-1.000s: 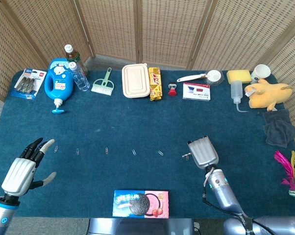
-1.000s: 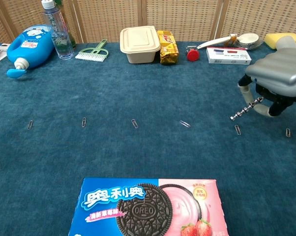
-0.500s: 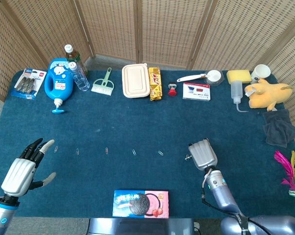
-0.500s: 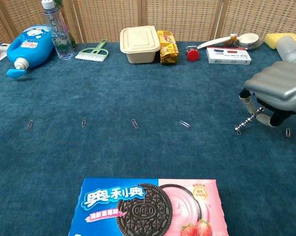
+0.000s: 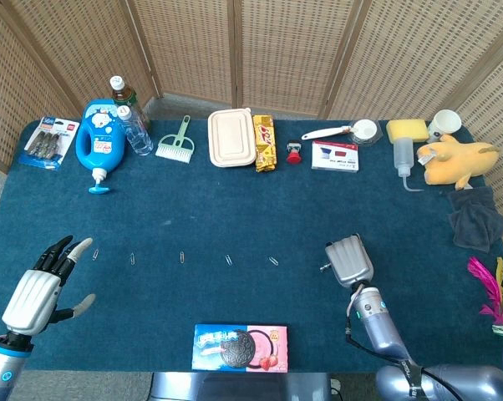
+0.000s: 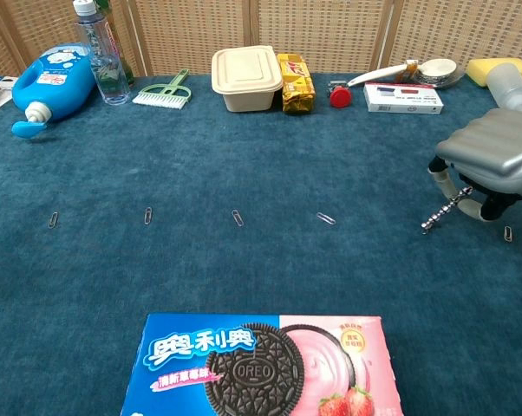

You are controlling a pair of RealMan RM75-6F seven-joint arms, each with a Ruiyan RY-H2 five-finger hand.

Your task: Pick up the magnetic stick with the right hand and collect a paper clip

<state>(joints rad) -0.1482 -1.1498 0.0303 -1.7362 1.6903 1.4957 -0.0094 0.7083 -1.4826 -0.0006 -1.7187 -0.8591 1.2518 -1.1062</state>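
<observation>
My right hand (image 5: 349, 261) (image 6: 495, 156) hovers low over the blue carpet at the right and pinches a thin beaded magnetic stick (image 6: 443, 211). The stick slants down to the left, and its tip (image 5: 324, 268) is at the carpet. No separate clip shows at the tip, so I cannot tell whether one clings there. One paper clip (image 6: 507, 233) lies close to the hand. More clips lie in a row to the left (image 6: 326, 218) (image 6: 238, 217) (image 6: 147, 215). My left hand (image 5: 43, 288) is open at the front left.
An Oreo box (image 6: 261, 364) lies at the front centre edge. Along the back stand a blue detergent bottle (image 5: 99, 138), a brush (image 5: 176, 142), a lunch box (image 5: 232, 138), a snack pack (image 5: 264, 142) and a glasses box (image 5: 335, 156). A yellow plush (image 5: 456, 159) and a grey cloth (image 5: 475, 217) are at the right.
My right hand has sunk and shifted slightly right, bringing the stick's tip down to the carpet. The clip that lay by the tip no longer shows on its own. The left hand is still.
</observation>
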